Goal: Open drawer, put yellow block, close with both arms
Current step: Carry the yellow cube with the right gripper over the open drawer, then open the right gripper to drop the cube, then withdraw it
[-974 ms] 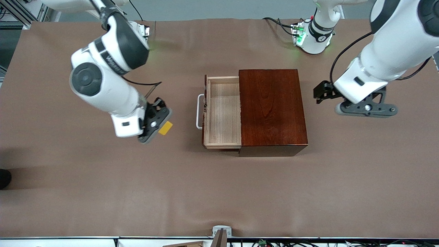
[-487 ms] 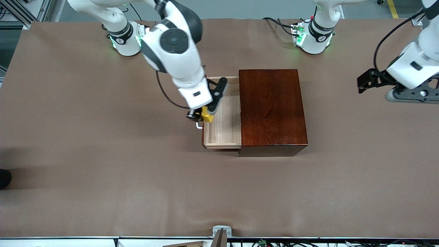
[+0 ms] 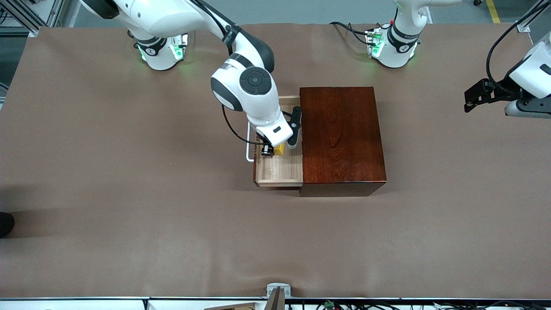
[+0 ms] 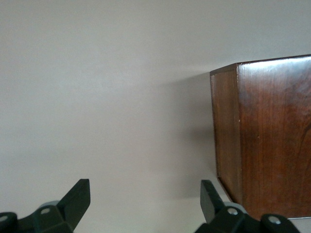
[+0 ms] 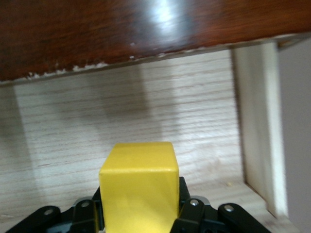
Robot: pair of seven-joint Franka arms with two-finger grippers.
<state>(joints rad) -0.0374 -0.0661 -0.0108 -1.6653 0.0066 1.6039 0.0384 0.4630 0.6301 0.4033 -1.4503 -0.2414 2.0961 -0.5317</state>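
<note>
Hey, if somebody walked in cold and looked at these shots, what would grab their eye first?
Probably the yellow block, pinched in the right gripper over the open drawer, whose light-wood tray sticks out of the dark reddish-brown box in the middle of the table. After that, the left gripper, fingers spread and holding nothing, waiting over the table at the left arm's end.

Even bright overhead light. Soft shadow beside wooden box at tabletop's middle. White glare on box's glossy top. Yellow block slightly soft close up. Green glow at arm bases.
</note>
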